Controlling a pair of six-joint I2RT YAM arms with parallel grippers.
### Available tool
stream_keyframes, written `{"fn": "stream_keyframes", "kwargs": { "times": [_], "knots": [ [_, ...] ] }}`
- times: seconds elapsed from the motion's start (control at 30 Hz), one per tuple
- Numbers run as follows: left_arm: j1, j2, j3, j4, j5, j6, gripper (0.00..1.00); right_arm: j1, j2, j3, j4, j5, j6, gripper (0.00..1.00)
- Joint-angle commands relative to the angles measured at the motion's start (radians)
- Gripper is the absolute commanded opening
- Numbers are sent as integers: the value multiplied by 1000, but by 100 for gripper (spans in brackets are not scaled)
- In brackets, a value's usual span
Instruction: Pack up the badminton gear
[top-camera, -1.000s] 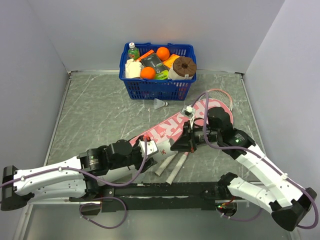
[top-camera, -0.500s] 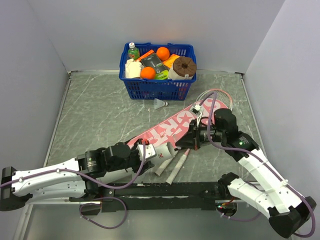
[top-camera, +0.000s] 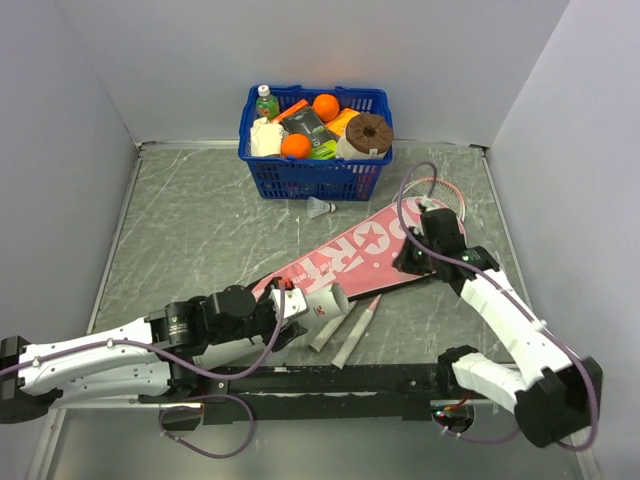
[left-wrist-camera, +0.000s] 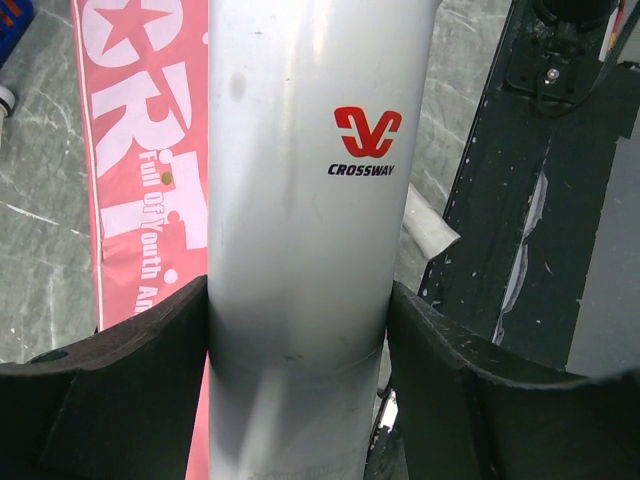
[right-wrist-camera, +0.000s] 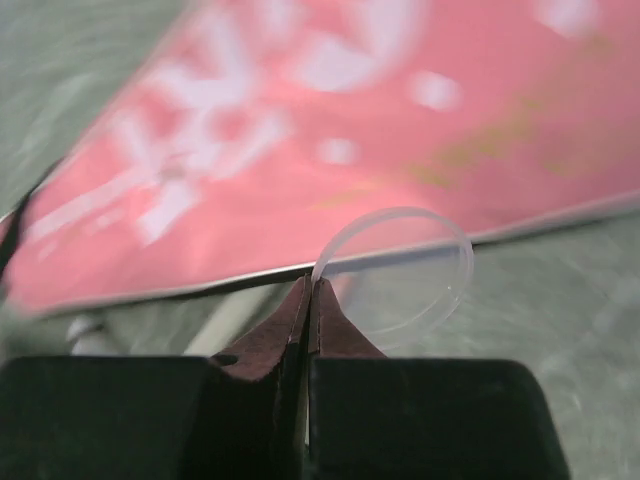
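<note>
A: Well, starting at the near left corner of the bench, what is the left gripper (left-wrist-camera: 298, 330) doing?

B: Its fingers (left-wrist-camera: 130, 380) are clamped on either side of the long white tube (top-camera: 322, 300). The tube is held well above the table by the near edge with its open mouth turned toward the far right. The left wrist view shows a red "CROSSWAY" mark on its side.

A: And just right of the tube?

B: Two white racket handles (top-camera: 345, 330) lie side by side on the grey table (top-camera: 200, 230), and their far ends run under the pink "SPORT" cover (top-camera: 370, 248). The cover lies flat on a diagonal. Its narrow end passes just beside the tube, and its wide end points at the far right corner.

A: Anything toward the far edge?

B: One white shuttlecock (top-camera: 320, 207) lies on its side just in front of the blue basket (top-camera: 310, 182). The basket stands at the middle of the far edge, packed with groceries.

A: Then the right gripper (right-wrist-camera: 311, 290)?

B: It hangs over the near rim of the cover's wide end, jaws pressed together on the edge of a clear round lid (right-wrist-camera: 400, 265). The right wrist view is blurred — whether the lid touches the cover cannot be told.

A: And past that?

B: A racket head (top-camera: 445, 190) pokes out from under the cover, close to the right edge.
</note>
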Motion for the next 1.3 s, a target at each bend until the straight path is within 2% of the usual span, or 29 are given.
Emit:
{"fn": "stream_keyframes", "kwargs": {
  "times": [0.0,0.07,0.2,0.4,0.47,0.5,0.57,0.6,0.73,0.87,0.97,1.13,1.27],
  "knots": [
    [-7,-39,34,30,-15,-58,1,-139,33,-120,-18,200,196,0],
    [-7,-43,37,29,-27,-66,1,-188,42,-163,-9,225,253,0],
    [-7,-42,47,12,-93,-92,1,-208,58,-208,-58,288,360,0],
    [-9,-71,49,10,-149,-118,1,-211,94,-240,-60,306,416,0],
    [-9,-88,43,9,-170,-125,1,-213,96,-251,-40,311,419,9],
    [-7,-91,41,9,-176,-126,1,-214,95,-260,-32,316,422,22],
    [-9,-95,38,9,-182,-129,1,-213,91,-266,-20,313,411,30],
    [-9,-95,38,9,-184,-128,1,-216,90,-266,-15,308,404,41],
    [-9,-88,40,3,-195,-125,1,-211,59,-239,-31,297,370,45],
    [-9,-83,43,0,-205,-125,1,-187,-40,-144,-72,282,294,48],
    [-9,-91,38,4,-225,-123,1,-122,-93,-66,-92,245,220,49],
    [-9,-108,43,7,-294,-143,1,86,-79,5,-78,164,120,51],
    [-7,-105,47,-8,-447,-166,1,272,-41,-16,-3,96,72,52]
  ]
}}
